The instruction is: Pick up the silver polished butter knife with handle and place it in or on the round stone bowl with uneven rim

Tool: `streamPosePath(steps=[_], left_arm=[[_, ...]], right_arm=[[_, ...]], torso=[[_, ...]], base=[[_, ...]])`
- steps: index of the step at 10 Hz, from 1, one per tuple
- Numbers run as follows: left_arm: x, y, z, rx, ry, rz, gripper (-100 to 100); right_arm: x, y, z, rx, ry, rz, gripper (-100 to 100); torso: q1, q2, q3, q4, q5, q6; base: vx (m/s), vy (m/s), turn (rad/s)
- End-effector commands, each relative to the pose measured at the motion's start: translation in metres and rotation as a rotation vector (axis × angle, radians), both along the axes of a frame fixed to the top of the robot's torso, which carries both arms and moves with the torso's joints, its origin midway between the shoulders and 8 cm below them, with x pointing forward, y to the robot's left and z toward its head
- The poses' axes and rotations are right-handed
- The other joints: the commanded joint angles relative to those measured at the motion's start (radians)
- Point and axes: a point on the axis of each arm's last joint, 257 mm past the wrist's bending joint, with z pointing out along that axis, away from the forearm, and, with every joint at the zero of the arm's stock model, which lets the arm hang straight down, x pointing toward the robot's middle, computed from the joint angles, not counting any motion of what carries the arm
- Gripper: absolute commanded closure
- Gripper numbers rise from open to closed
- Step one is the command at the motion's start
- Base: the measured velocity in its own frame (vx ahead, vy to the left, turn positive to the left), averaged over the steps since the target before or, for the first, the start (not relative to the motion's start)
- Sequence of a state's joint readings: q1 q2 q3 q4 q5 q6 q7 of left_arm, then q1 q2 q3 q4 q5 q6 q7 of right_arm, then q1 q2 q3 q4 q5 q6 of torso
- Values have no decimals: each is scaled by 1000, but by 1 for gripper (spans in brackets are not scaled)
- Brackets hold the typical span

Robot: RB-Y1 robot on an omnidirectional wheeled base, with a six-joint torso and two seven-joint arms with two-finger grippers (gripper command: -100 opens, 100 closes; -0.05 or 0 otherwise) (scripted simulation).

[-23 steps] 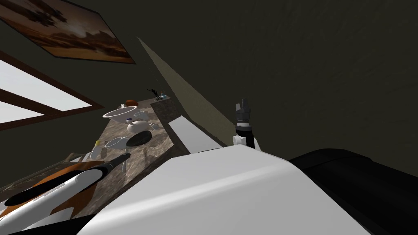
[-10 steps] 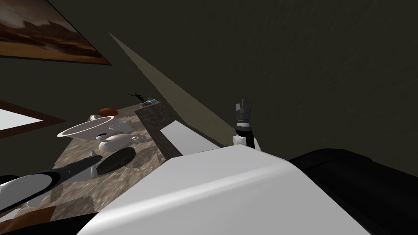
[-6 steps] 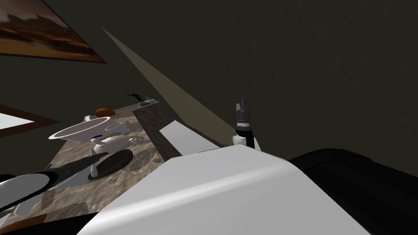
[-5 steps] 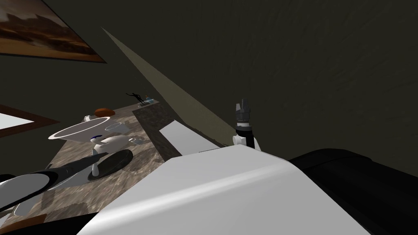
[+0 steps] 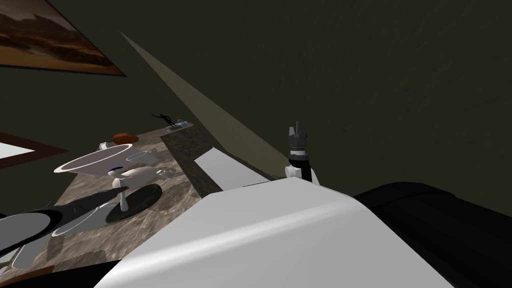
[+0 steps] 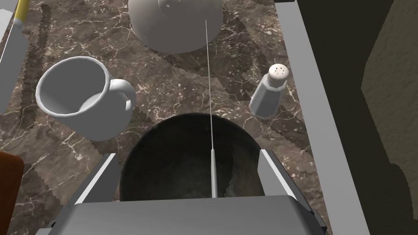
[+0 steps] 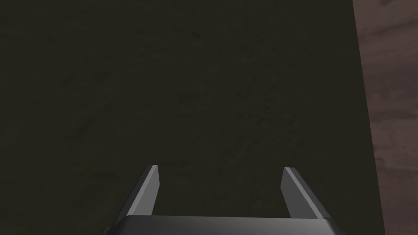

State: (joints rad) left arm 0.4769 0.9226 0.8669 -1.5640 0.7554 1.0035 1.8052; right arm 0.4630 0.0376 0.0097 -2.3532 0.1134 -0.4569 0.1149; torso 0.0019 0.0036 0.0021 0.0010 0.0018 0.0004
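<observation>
A dark round stone bowl [image 6: 179, 163] sits on the brown marble counter [image 6: 171, 85], right under my left gripper [image 6: 187, 153]. That gripper is open, with one finger on each side of the bowl's rim. The silver butter knife [image 6: 212, 171] shows edge-on as a thin line between the fingers, touching neither. In the head view the knife [image 5: 121, 199] stands upright in the bowl [image 5: 145, 196], at the tip of my left arm. My right gripper [image 5: 298, 131] is raised beside my chest, open [image 7: 219, 168] and holding nothing.
Just beyond the bowl are a white mug [image 6: 79, 96], a salt shaker [image 6: 269, 92] and a round white vessel [image 6: 175, 24]. A large white bowl [image 5: 92, 160] stands farther back. A yellow-handled knife [image 6: 12, 49] lies beyond the mug. The counter's pale edge [image 6: 314, 102] runs past the shaker.
My left gripper has opened over the bowl and let go of the knife, which now stands in the bowl. The head camera shifted a little. The right arm stayed still.
</observation>
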Motion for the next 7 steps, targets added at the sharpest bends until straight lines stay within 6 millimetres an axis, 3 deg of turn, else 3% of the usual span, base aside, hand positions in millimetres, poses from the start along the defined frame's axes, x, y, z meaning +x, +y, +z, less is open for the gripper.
streamPosePath(steps=[1, 6, 7], left_arm=[[0, -2, 9, -2, 0, 9, -100], [2, -7, 42, 0, 3, 32, -100], [3, -6, 40, 1, 3, 28, -100]], right_arm=[[0, 0, 0, 0, 0, 0, 0], [0, 0, 0, 0, 0, 0, 0], [0, 0, 0, 0, 0, 0, 0]], torso=[[0, 0, 0, 0, 0, 0], [0, 1, 1, 0, 0, 0], [0, 1, 1, 0, 0, 0]], base=[[-36, 24, -42], [-40, 17, -47], [-18, 5, -11]])
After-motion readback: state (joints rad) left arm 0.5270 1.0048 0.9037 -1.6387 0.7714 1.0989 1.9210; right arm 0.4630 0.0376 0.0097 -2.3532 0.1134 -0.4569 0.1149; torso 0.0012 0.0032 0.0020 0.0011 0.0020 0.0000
